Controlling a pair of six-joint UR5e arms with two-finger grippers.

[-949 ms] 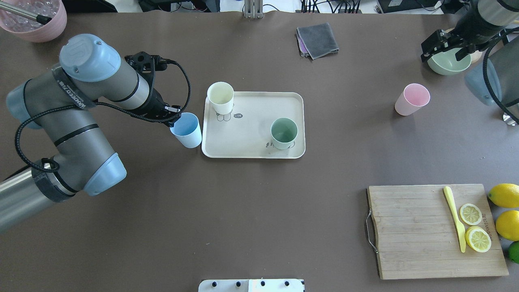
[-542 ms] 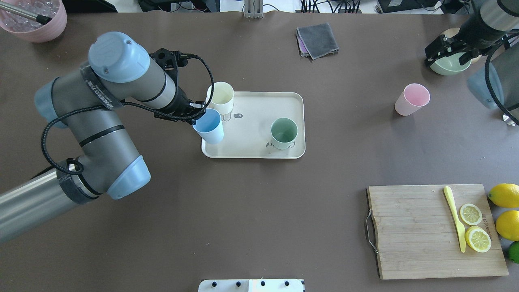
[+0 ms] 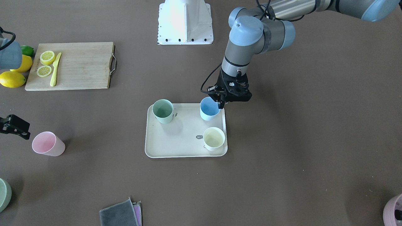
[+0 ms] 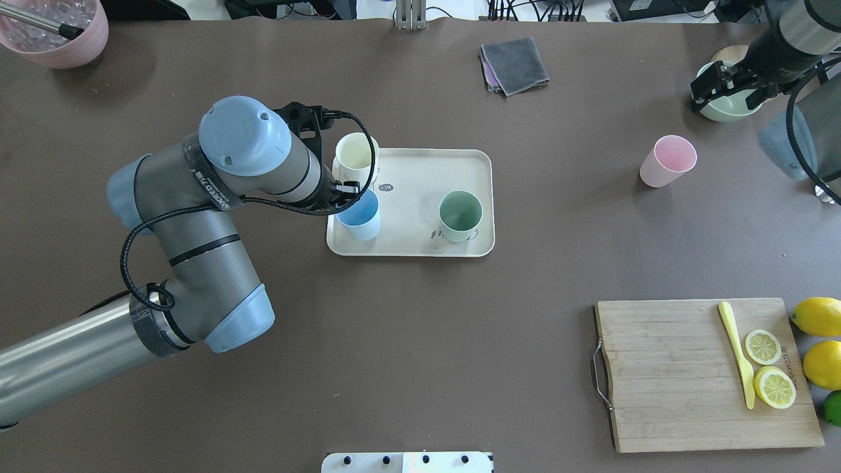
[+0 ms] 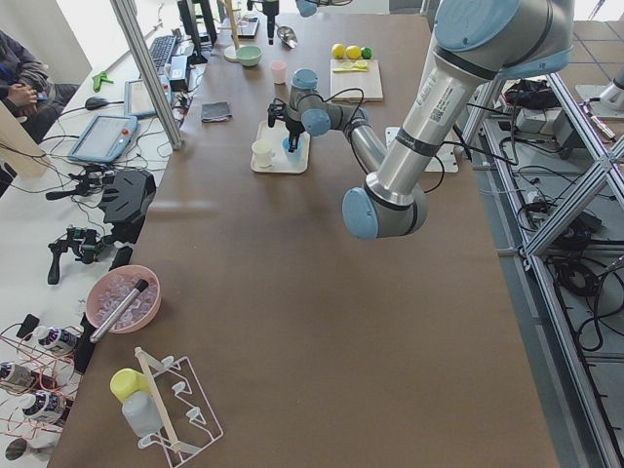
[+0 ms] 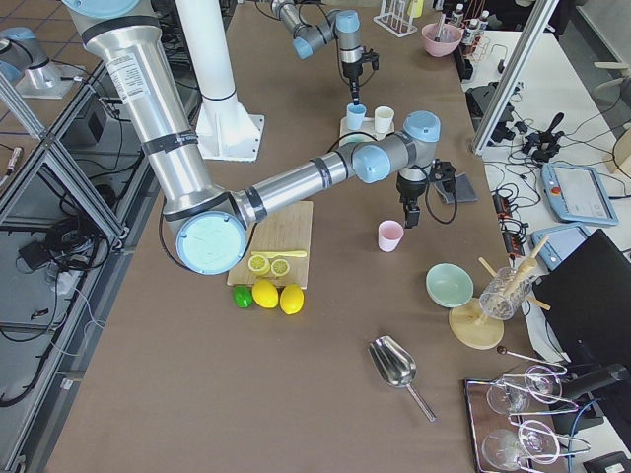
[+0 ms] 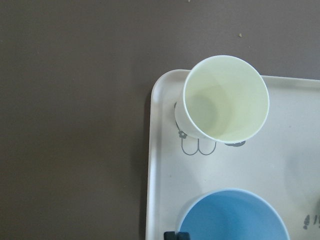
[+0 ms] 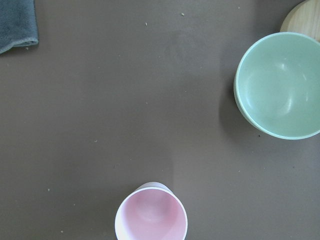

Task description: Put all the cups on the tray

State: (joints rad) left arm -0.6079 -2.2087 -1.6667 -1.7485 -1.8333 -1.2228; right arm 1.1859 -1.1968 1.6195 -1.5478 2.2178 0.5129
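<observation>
Currently on my list, nearest row first.

1. Near right: wooden cutting board (image 4: 663,374) carrying lemon slices (image 4: 762,347) and a yellow knife (image 4: 737,355). No part in the job.

2. Middle of the tabletop: tray (image 4: 414,226).
 - Near-left corner: blue cup (image 4: 360,217), gripped at its left wall by my left claw (image 3: 220,103), which is closed on it. A second ago this cup was off the tray's left side. Half a second ago it was crossing the left rim. It is now wholly inside the rim. I cannot tell whether its base is down on the tray yet.
 - Near-right area: mint green cup (image 4: 460,215), upright and free.
 - Far-left corner: cream-yellow cup (image 4: 357,157), upright, just beyond the blue one and apart from it.

3. Right of the tray, well apart: pink cup (image 4: 669,161), upright on the tabletop, in the same spot as before.

4. Far right: green bowl (image 8: 280,85), with my right claw (image 4: 726,92) beside it. It has edged slightly toward the pink cup. It carries nothing, and it stands wide open.

5. Far edge: grey cloth (image 4: 516,64); mauve pot (image 4: 56,33) at far left.

Assessment: I judge the step in hand to be setting down and letting go of the blue cup, which would make three on the tray. The pink cup remains outstanding.
</observation>
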